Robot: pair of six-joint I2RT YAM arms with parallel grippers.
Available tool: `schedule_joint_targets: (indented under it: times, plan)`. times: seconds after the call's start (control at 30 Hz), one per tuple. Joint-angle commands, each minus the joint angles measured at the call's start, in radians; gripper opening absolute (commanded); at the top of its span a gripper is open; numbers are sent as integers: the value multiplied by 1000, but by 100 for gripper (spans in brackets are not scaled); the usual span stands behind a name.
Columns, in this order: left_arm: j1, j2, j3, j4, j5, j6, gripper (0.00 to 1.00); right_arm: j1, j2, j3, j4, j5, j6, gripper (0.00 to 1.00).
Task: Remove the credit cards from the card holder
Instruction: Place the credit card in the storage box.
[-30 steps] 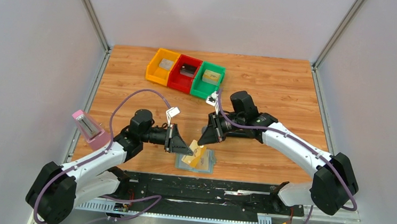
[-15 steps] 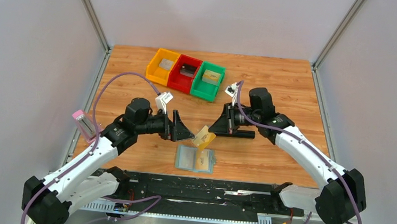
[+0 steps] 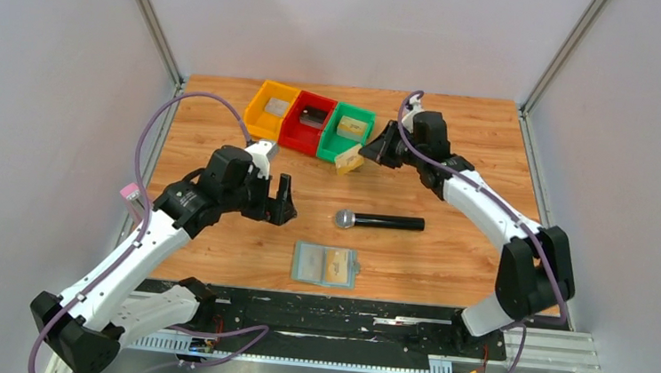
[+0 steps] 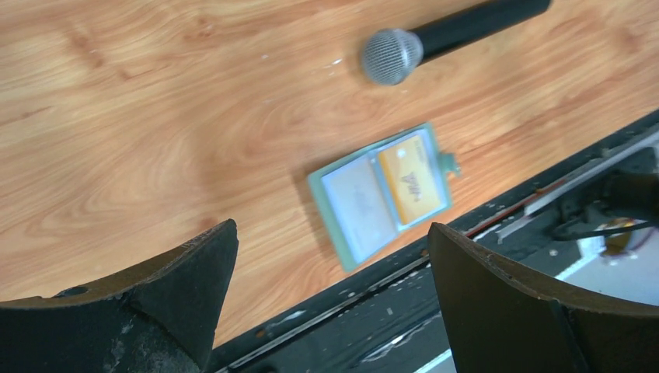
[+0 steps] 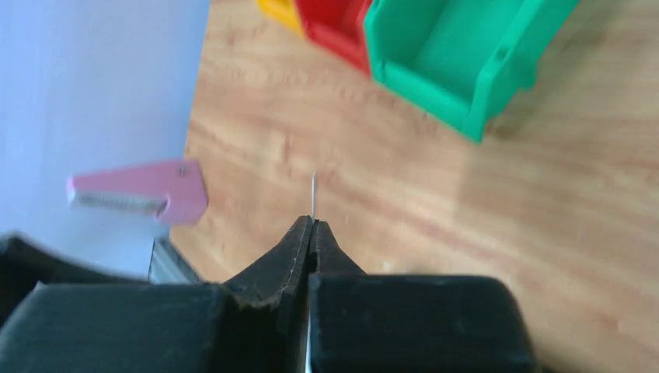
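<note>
Top external: right fingers [image 3: 371,151] pinch gold card [image 3: 348,159].

3 bins [image 3: 258,127] [image 3: 297,142] [image 3: 334,154], 1 microphone [image 3: 379,221], 1 card holder [image 3: 308,262], 3 gold-yellow credit cards [image 3: 336,265] [image 3: 348,158], 1 pink object [image 3: 130,192], 1 left tool [image 3: 285,202], 1 right tool [image 3: 365,151].

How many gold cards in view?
3: a gold card pinched in the right claw by the green bin, a second card in the right half of the card holder, a third in the green bin.
</note>
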Motion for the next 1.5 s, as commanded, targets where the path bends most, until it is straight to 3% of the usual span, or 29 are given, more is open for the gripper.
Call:
schedule_joint_targets:
  times: [0.0,0.23,0.57,0.97,1.47]
  plan:
    - [-3,-57,-1,-59,-90,91,100,-4,121,128,175,220,105,0]
    - [-4,-181,-111,42,-97,78,100,-9,334,302,238,367,135,0]
    - [-3,-178,-113,31,-107,82,100,-12,535,428,321,518,201,0]
    - [-4,-181,-116,33,-105,82,100,-26,633,502,296,526,257,0]
    - [-4,-196,-117,29,-121,77,100,-33,676,480,339,501,311,0]
